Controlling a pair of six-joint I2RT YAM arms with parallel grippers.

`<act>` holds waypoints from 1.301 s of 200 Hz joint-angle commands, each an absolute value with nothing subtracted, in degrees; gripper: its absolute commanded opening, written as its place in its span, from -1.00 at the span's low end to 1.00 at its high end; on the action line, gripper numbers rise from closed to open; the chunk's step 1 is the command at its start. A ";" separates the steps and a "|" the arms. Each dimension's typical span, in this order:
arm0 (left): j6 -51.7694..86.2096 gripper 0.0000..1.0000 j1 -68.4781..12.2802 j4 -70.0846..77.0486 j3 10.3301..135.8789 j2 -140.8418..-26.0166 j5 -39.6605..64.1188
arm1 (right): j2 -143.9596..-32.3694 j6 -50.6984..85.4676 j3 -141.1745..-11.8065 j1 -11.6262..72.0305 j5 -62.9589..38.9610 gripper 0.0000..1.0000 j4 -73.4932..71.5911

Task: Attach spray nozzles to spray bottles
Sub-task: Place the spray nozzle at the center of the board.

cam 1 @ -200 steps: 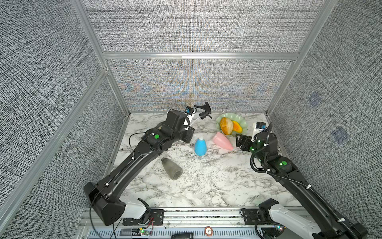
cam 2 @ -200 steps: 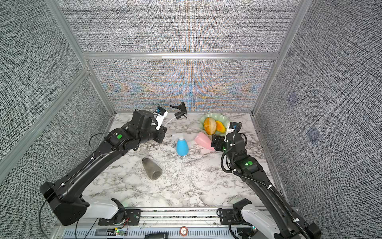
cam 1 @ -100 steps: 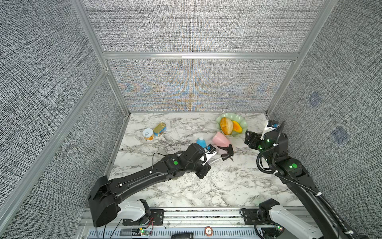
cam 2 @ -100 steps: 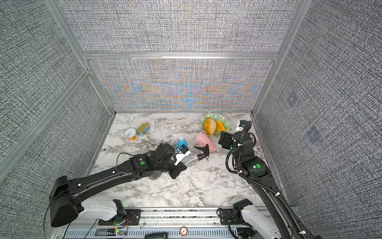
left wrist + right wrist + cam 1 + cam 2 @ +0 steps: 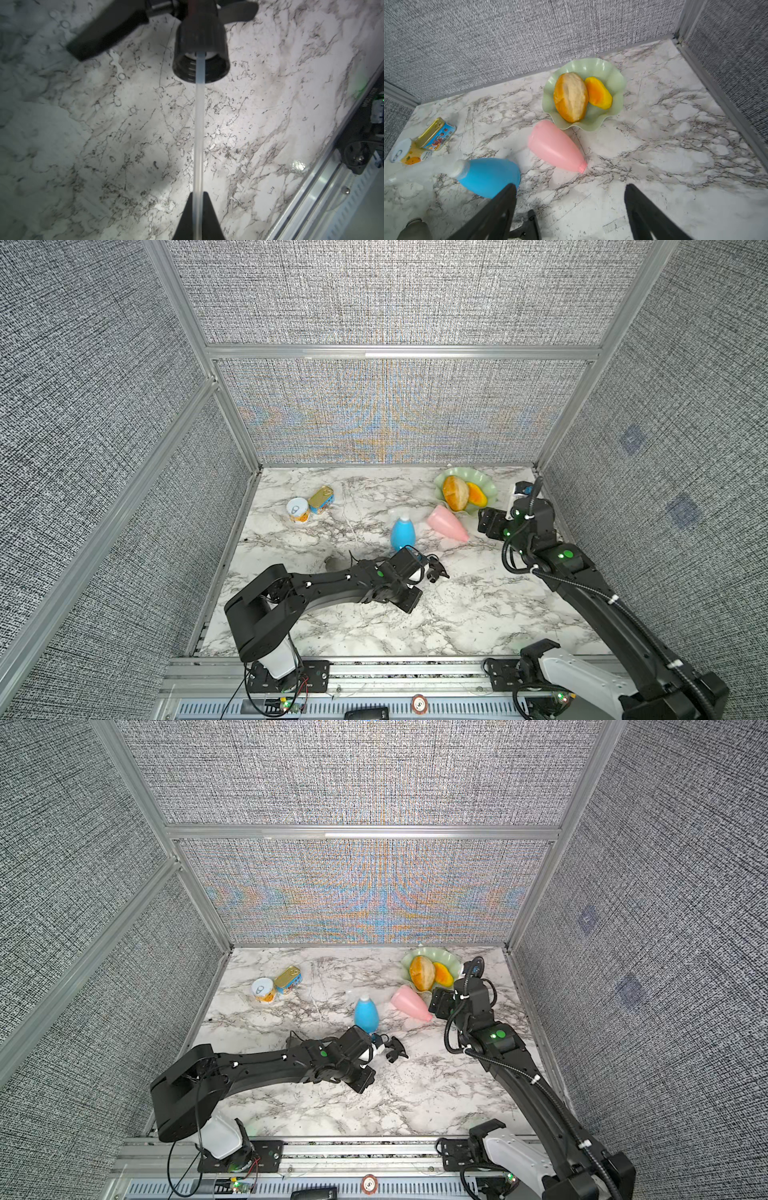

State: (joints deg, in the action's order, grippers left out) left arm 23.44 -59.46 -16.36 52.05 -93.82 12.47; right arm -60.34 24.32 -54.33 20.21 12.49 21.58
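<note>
— Where's the black nozzle (image 5: 200, 41)?
— Down by the worktop (image 5: 478, 605), just in front of the blue bottle (image 5: 403, 533). The left claw (image 5: 423, 572) looks pinched on its tube (image 5: 198, 135).
— And the right claw (image 5: 570, 187)?
— Spread and empty, near the pink bottle (image 5: 554, 145). That one lies on its side, neck bare.
— So what now?
— I'd stand that bottle up and hold it firm. Feed the tube in first, then twist the collar on square.
— Any writing?
— 2 to check: the round tin (image 5: 402, 153) shows an orange, the gold tin (image 5: 436, 133) has a blue label. The print's too small to read.
</note>
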 commanded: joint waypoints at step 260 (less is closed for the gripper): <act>18.79 0.28 -58.32 -37.43 57.13 -59.46 -20.86 | -113.26 29.42 -85.68 19.24 -17.22 0.71 13.80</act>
